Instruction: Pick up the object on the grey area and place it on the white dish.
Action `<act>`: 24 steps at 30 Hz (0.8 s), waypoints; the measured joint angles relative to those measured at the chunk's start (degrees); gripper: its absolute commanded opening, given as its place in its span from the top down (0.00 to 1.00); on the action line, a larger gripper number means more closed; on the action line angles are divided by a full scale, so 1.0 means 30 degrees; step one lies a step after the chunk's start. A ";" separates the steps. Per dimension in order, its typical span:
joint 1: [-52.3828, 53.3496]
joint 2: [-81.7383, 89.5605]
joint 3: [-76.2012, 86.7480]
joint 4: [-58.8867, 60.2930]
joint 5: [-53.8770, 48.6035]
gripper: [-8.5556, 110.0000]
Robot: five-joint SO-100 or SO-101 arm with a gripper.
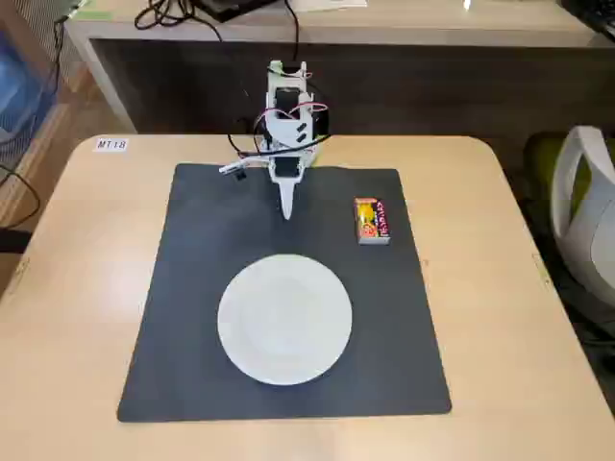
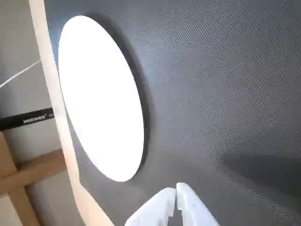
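A small flat box (image 1: 371,221) with an orange-yellow picture panel and a dark red strip lies on the dark grey mat (image 1: 192,288) near its far right corner in the fixed view. A round white plate (image 1: 284,319) sits in the middle of the mat, nearer the front. My white gripper (image 1: 287,213) hangs over the mat's far edge, left of the box and beyond the plate, fingers together and empty. The wrist view shows the shut fingertips (image 2: 176,190) above the mat (image 2: 221,94) with the plate (image 2: 101,94) to the left. The box is out of the wrist view.
The mat lies on a light wooden table (image 1: 500,288) labelled at its far left corner. A white chair (image 1: 591,211) stands at the table's right. A desk with cables (image 1: 173,14) stands behind the arm.
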 measured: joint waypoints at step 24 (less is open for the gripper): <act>-0.4570 -1.4678 -1.5645 0.3076 -0.4746 0.93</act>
